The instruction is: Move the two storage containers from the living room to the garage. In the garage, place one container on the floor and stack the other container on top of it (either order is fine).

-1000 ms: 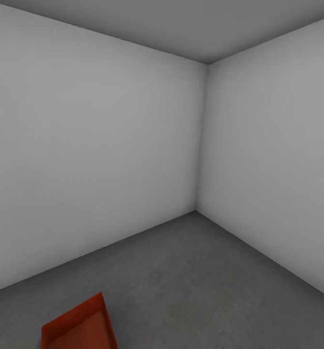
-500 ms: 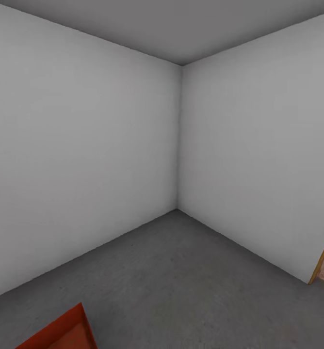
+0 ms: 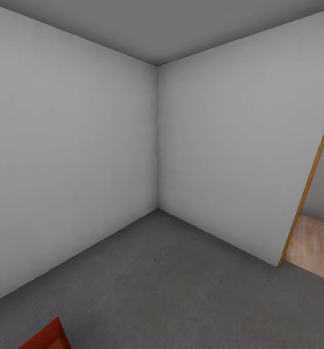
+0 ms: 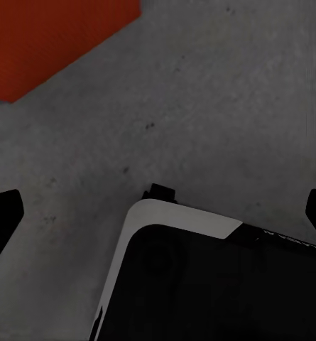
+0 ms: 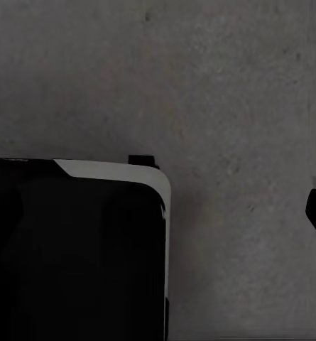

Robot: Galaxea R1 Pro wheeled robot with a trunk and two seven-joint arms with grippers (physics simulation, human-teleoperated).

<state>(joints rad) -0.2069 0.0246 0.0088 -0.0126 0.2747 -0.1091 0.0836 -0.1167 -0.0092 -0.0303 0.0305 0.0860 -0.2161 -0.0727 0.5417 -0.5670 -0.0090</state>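
Left pincer [image 4: 158,213] fingers spread wide, empty, pointing down.

Rough matt concrete floor [image 3: 181,286]

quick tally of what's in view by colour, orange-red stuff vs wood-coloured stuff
Orange-red: 1, a storage container on the grey floor, seen at the head view's lower left and in the left wrist view.
Wood-coloured: 2, a door frame and the plank flooring beyond it.
Total: 3
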